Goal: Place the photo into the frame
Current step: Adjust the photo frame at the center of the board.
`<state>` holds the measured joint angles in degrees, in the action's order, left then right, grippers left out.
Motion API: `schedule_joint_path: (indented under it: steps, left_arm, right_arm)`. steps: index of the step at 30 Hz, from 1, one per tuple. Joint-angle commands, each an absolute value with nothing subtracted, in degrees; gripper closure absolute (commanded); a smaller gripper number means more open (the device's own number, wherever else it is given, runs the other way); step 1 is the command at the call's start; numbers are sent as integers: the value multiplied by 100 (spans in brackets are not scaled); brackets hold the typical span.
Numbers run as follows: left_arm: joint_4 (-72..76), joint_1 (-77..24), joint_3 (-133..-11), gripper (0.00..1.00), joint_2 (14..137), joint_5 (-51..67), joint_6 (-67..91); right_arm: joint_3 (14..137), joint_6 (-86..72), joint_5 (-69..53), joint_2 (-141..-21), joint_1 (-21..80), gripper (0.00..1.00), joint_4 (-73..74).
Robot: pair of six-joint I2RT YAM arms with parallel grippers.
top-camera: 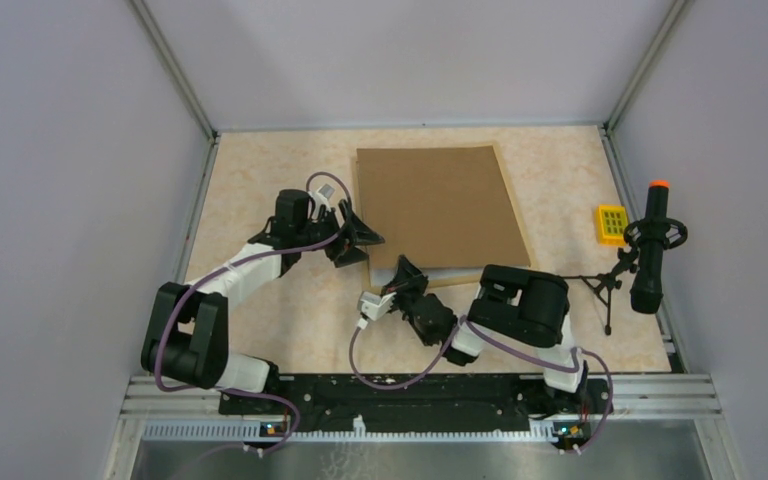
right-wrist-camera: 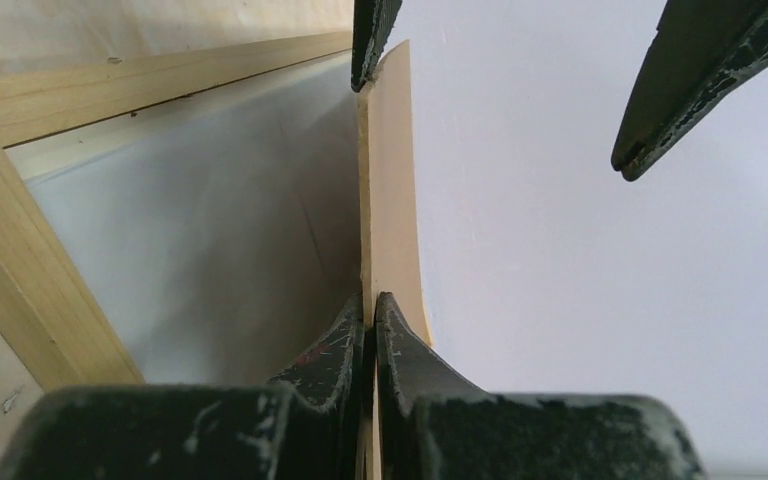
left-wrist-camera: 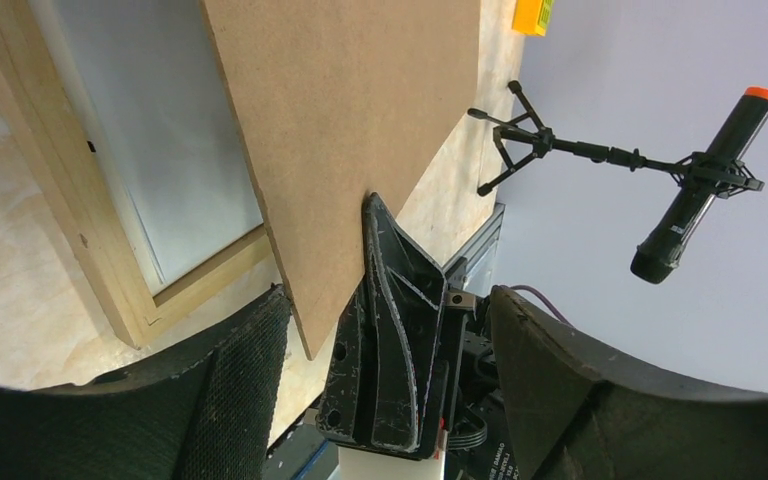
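My right end effector [right-wrist-camera: 370, 302] is nearest the lens, its fingers pressed together on the thin near edge of the brown backing board [top-camera: 440, 205]. That edge is tipped up off what lies below. The beige counter [top-camera: 260, 180] carries everything. The board is the biggest piece on it and covers most of the frame [left-wrist-camera: 60, 190], which lies flat beneath it. The frame's light wood moulding and pale pane [left-wrist-camera: 150, 150] show along the near side. My left end effector [top-camera: 360, 240] sits beside the board's near left corner with its jaws spread wide, holding nothing. A black microphone [top-camera: 652, 250] on a small tripod stands at the right, with a yellow block [top-camera: 612, 223] near it.
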<state>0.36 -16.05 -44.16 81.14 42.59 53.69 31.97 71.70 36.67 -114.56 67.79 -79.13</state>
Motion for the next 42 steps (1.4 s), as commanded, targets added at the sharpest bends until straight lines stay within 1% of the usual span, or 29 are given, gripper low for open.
schedule_joint_path:
  steps: [1,7,8,10,13,15,17,19,23,25,27,30,31,37,42]
  left_arm:
    - [344,-1609,-4565,22,7886,4420,5320]
    - [-869,-1431,-4935,4,7569,3850,4539]
    - [-1081,-1346,-4985,2,7460,3698,4408]
    - [-1503,-1079,-5045,1,7248,3429,4210]
    - [-1987,-590,-5015,5,7022,2952,3956]
    - [-2027,-495,-4936,10,7021,2563,3797]
    - [-1884,-492,-4904,12,7262,2588,3646]
    - [-2068,-522,-5092,17,7785,2775,3575]
    - [-2597,-1128,-5777,18,8911,2639,3424]
    - [-2614,-1507,-5936,17,9208,2379,3512]
    - [-2593,-1684,-5997,18,9449,2294,3680]
    - [-2485,-1832,-6027,34,9636,2186,3832]
    - [-2545,-1885,-6093,37,9706,2063,3851]
    - [-2701,-2070,-6306,38,9941,1719,3915]
    - [-2599,-2195,-6295,38,10117,1716,4013]
  right_arm:
    - [3320,6984,3776,-11658,6864,100,-8494]
    - [3061,5979,3557,-11153,6824,100,-8420]
    - [3004,5797,3518,-11083,6814,100,-8491]
    - [2890,5424,3537,-10997,6788,100,-8748]
    - [2683,5012,3598,-10951,6756,100,-9440]
    - [2545,4784,3622,-10930,6739,100,-9834]
    - [2458,4410,3565,-10813,6676,100,-9846]
    - [2390,4088,3460,-10688,6610,100,-9845]
    - [2290,3781,3306,-10559,6554,100,-9845]
    - [2232,3659,3282,-10519,6514,100,-9848]
    - [2176,3532,3215,-10472,6468,100,-9852]
    - [2139,3402,3166,-10432,6439,100,-9851]
    - [2144,3382,3156,-10425,6430,100,-9851]
    - [2096,3225,3079,-10363,6349,100,-9851]
    - [2093,3125,2989,-10351,6320,100,-9848]
